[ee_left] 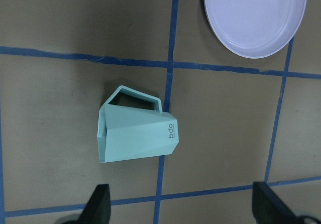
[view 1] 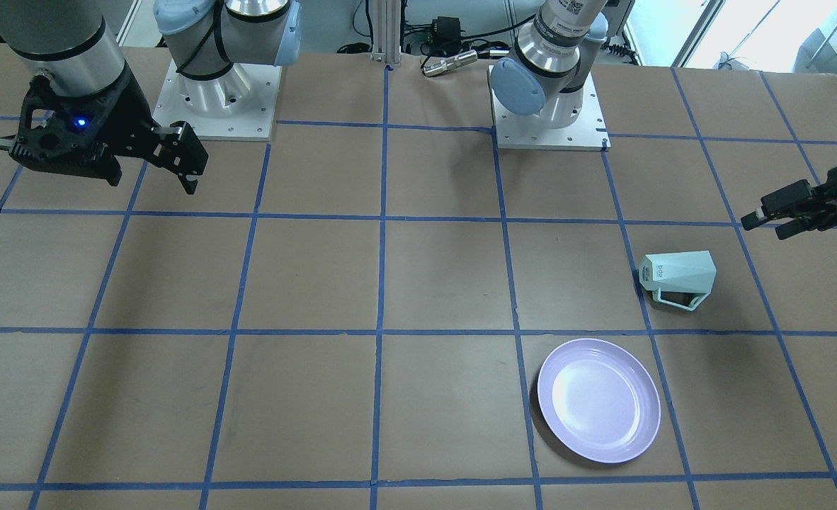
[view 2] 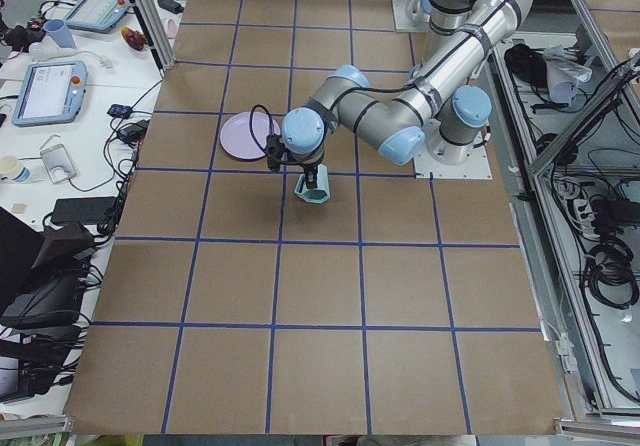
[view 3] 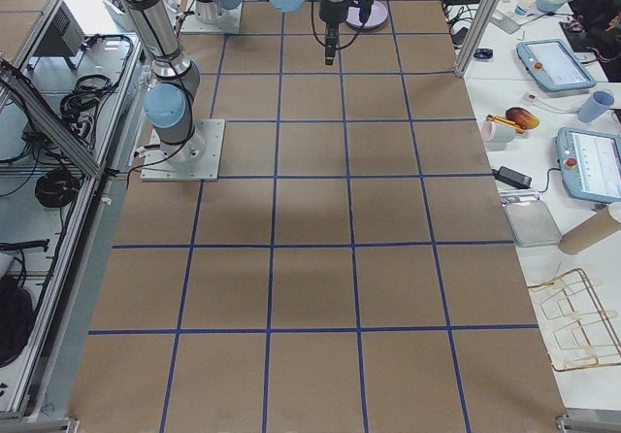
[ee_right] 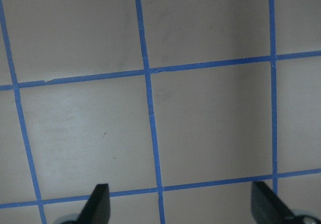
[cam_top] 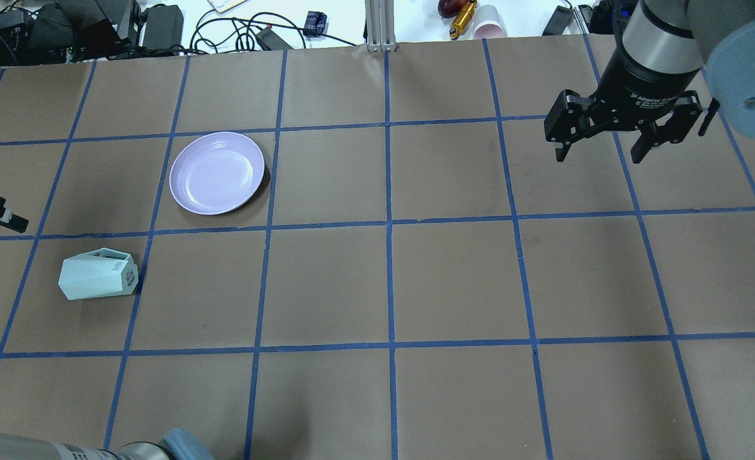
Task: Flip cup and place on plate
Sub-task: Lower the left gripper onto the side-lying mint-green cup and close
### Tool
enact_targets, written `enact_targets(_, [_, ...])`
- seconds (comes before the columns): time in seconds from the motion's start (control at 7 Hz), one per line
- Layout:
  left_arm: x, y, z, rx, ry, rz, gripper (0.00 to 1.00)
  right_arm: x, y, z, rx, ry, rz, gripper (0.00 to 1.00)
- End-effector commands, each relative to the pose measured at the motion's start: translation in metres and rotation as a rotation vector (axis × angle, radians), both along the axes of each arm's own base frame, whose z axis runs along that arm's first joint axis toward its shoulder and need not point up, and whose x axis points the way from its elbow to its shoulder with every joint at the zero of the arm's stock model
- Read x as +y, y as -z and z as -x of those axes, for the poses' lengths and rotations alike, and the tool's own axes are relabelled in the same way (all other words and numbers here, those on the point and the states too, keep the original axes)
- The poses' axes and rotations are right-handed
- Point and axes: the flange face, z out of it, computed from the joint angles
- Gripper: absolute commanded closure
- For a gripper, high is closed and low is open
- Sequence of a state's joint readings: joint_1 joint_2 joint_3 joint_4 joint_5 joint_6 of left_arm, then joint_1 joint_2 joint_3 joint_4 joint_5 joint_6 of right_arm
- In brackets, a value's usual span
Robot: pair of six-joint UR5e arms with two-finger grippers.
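The pale mint-green cup [view 1: 677, 278] lies on its side on the brown table, with its lettered base toward the table's middle and its handle toward the plate. It also shows in the overhead view [cam_top: 96, 273] and the left wrist view [ee_left: 138, 133]. The lavender plate [view 1: 598, 400] sits empty one grid square away and shows in the overhead view [cam_top: 216, 172]. My left gripper [view 1: 765, 228] hovers open above and just beside the cup, holding nothing. My right gripper [cam_top: 600, 153] is open and empty, raised over the far side of the table.
Both arm bases [view 1: 549, 124] stand on white plates at the robot's edge of the table. Cables, a pink cup [cam_top: 489, 29] and small items lie beyond the table's far edge. Blue tape lines [cam_top: 388, 223] grid the table.
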State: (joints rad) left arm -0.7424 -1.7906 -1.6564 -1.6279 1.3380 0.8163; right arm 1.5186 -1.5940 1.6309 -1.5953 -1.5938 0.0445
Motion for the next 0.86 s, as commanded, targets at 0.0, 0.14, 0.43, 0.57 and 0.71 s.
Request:
enact_targets(0.0, [-0.004,0.036,-0.01,0.052,0.021,-0.031,0.0,0.001,0.0,0.0,0.0,0.0,0.0,0.0])
enact_targets(0.14, [-0.006,0.051,-0.013,0.077,0.043,-0.037,0.0,0.001,0.0,0.0,0.0,0.0,0.0,0.0])
enact_targets(0.43, [-0.009,0.084,-0.016,0.127,0.053,-0.071,0.0,0.0,0.0,0.0,0.0,0.0,0.0,0.0])
enact_targets(0.57, [-0.008,0.099,-0.015,0.151,0.051,-0.088,0.0,0.001,0.0,0.0,0.0,0.0,0.0,0.0])
enact_targets(0.71, [-0.01,0.109,-0.012,0.189,0.033,-0.076,0.0,0.001,0.0,0.0,0.0,0.0,0.0,0.0])
